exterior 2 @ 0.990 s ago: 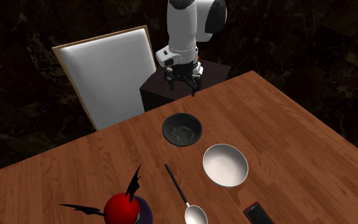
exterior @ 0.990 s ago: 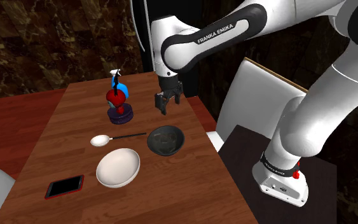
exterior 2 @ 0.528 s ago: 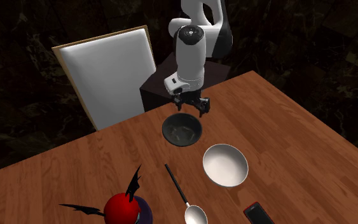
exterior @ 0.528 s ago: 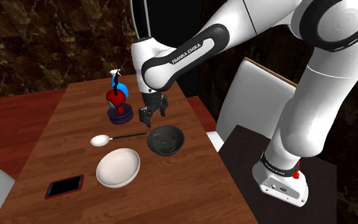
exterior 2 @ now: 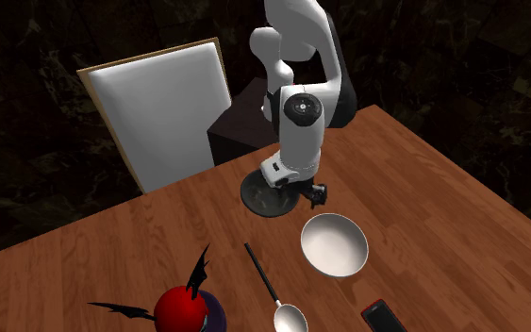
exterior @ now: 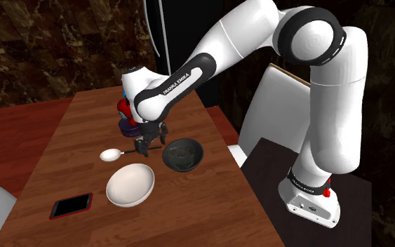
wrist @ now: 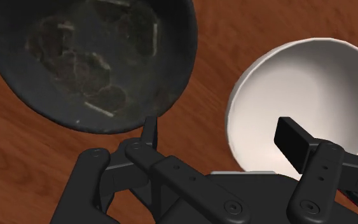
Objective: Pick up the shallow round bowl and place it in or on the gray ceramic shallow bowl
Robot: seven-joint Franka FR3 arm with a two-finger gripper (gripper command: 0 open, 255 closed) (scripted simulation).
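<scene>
White round bowl (wrist: pixel 301 89), plain, smooth, perhaps partly beneath spread, empty jaws.

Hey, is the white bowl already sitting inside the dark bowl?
No, the white bowl sits on the table beside the dark bowl, not in it.

The white Franka arm (exterior: pixel 245 31) rises at the shoulder view's right, folds over at a high elbow and slopes down toward that view's left. Its wrist turns the black gripper (wrist: pixel 220 137) downward, seemingly quite low. The two fingers (wrist: pixel 293 139) stand well apart, clasping nothing between them
</scene>
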